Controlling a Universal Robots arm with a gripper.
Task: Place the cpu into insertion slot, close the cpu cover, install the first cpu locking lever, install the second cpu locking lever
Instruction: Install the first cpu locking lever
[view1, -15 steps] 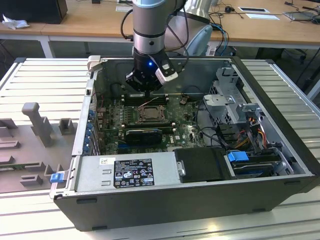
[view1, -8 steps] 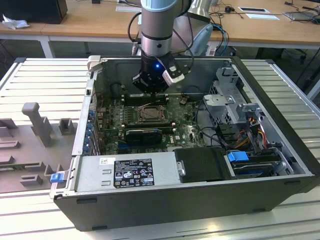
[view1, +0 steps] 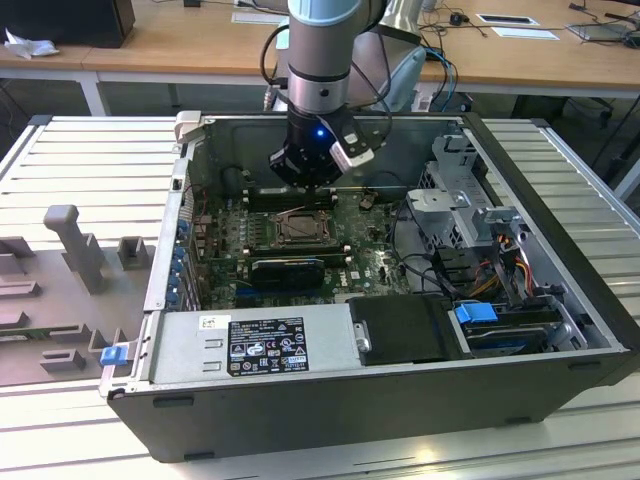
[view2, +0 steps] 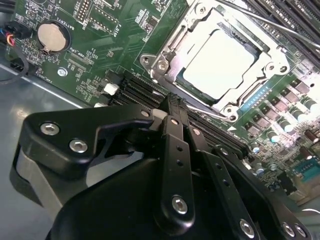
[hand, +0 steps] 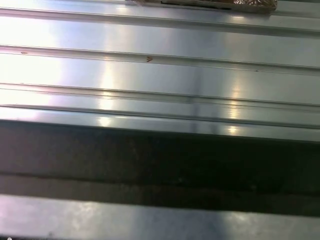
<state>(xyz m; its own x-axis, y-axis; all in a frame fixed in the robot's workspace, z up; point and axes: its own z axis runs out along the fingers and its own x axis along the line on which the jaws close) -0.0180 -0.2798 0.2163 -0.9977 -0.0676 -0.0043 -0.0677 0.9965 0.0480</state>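
Hovering my tool (view2: 172, 102), fingers pinched together and empty, beside the cpu (view2: 220, 62), which sits in the insertion slot (view2: 250, 100); cpu cover (view2: 165, 47) shut.

Cpu (view2: 220, 62): pale silvery-white top. Cpu cover (view2: 167, 62): bright grey metal frame. Motherboard (view2: 100, 40): green, fine pale tracing. Coin cell (view2: 51, 36): silver. Gripper (view2: 172, 107): matte black, silver screw heads. Computer case (view1: 400, 400): dark grey. Table (view1: 90, 170): ribbed silver-grey slats.
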